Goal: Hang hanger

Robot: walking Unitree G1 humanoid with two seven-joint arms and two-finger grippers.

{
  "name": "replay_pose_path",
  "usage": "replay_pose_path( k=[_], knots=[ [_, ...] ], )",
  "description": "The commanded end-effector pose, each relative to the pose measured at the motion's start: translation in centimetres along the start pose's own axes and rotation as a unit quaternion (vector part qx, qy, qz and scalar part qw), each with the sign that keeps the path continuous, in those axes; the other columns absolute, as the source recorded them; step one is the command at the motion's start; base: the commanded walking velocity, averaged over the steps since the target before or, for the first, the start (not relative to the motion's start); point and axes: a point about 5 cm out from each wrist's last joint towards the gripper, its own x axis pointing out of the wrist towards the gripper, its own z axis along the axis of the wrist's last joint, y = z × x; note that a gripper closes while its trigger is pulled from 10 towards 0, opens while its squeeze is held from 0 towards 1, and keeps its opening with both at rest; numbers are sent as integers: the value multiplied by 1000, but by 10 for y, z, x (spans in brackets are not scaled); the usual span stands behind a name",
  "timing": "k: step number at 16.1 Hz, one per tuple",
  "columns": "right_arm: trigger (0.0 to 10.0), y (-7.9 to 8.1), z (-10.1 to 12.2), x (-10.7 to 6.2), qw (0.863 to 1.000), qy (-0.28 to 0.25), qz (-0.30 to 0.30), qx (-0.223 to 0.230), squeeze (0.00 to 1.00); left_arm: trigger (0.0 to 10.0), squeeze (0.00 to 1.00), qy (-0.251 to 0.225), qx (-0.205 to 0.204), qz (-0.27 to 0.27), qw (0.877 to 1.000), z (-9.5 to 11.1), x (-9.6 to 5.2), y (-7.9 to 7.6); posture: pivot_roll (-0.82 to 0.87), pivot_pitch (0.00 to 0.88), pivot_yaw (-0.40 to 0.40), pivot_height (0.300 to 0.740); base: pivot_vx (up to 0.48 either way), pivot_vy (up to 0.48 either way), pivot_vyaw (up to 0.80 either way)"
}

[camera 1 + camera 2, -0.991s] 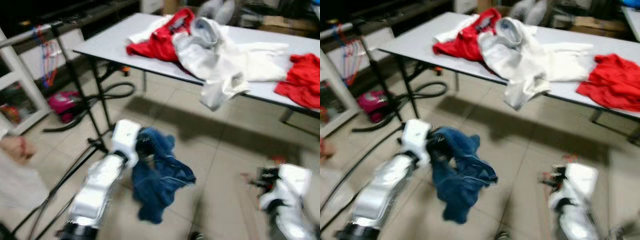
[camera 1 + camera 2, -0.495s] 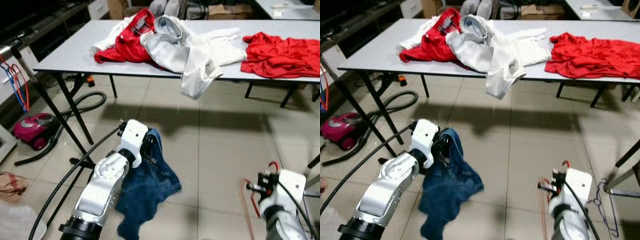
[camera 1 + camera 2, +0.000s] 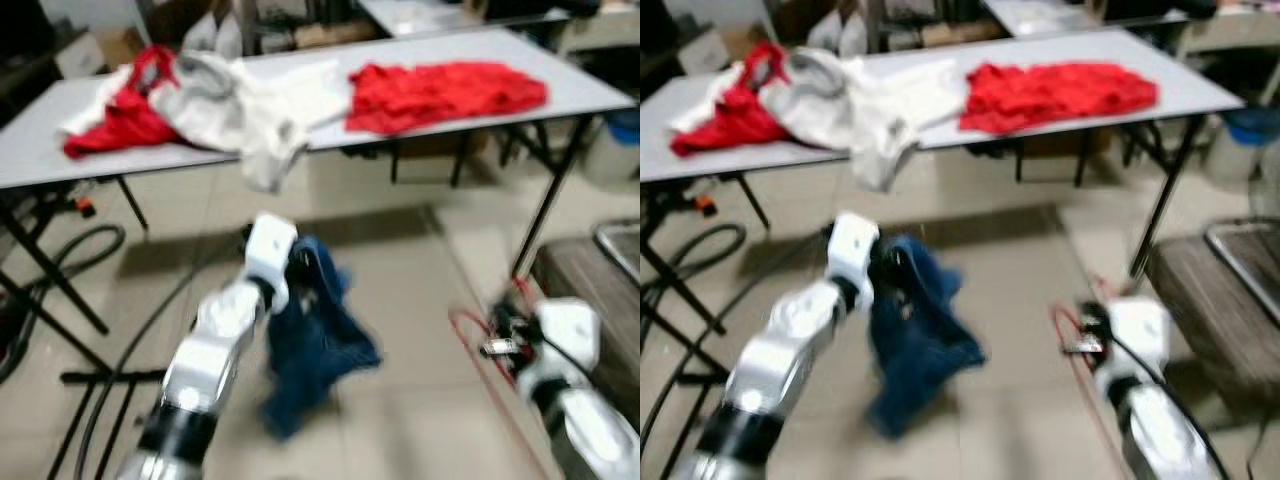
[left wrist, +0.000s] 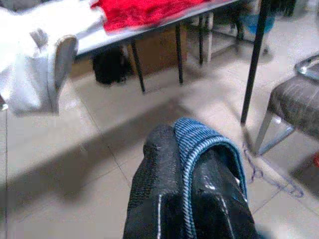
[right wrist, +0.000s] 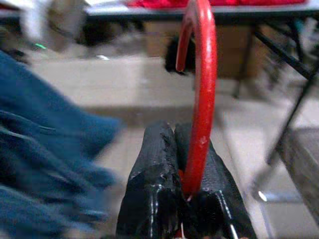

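Note:
My left gripper (image 3: 291,277) is shut on the hem of a blue garment (image 3: 318,345), which hangs from it in folds above the tiled floor. In the left wrist view the blue striped hem (image 4: 192,149) is pinched between the two black fingers (image 4: 159,169). Low on the right, my right gripper (image 3: 498,337) is shut on a red hanger (image 3: 468,335). The hanger's hook (image 5: 202,74) rises from between the black fingers (image 5: 154,174) in the right wrist view.
A long grey table (image 3: 40,165) stands ahead with red and white clothes (image 3: 230,105) and a red shirt (image 3: 440,90) spread on it. A padded chair (image 3: 590,280) is at the right. A black hose (image 3: 60,270) and rack feet (image 3: 100,376) lie at the left.
The camera has swung to the right, so the table's right end and the chair came into view. Both grippers keep their holds on the blue garment and the red hanger.

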Motion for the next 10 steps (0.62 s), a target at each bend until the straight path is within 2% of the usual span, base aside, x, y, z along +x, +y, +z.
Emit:
replay_pose_path(
  k=[1, 3, 4, 5, 6, 8, 10],
  knots=[
    [10000, 14, 16, 0, 996, -41, 77, 3, 0, 10000, 0, 21, -1, 47, 999, 5, 6, 18, -56, 20, 128, 740, 0, 0, 0],
    [10000, 28, 31, -4, 980, -73, 183, 21, 0, 10000, 0, 50, 0, 94, 994, 4, 12, 35, -45, 15, 108, 740, 0, 0, 0],
    [10000, 32, 31, -8, 972, -68, 224, 9, 0, 10000, 0, 58, -8, 108, 992, 4, 15, 40, -44, 15, 100, 740, 0, 0, 0],
    [10000, 33, 31, -10, 968, -65, 244, 5, 0, 10000, 0, 59, -12, 110, 992, 5, 16, 42, -45, 15, 99, 740, 0, 0, 0],
    [10000, 34, 33, -14, 956, -60, 287, 3, 0, 10000, 0, 55, -20, 107, 993, 9, 19, 43, -50, 22, 84, 740, 0, 0, 0],
    [10000, 31, 38, -17, 939, -51, 341, 5, 0, 10000, 0, 49, -2, 96, 994, 15, 23, 44, -54, 28, 58, 740, 0, 0, 0],
    [10000, 25, 46, -15, 928, -47, 370, 11, 0, 10000, 0, 29, 43, 62, 997, 25, 25, 40, -51, 32, 16, 740, 0, 0, 0]
  ],
)
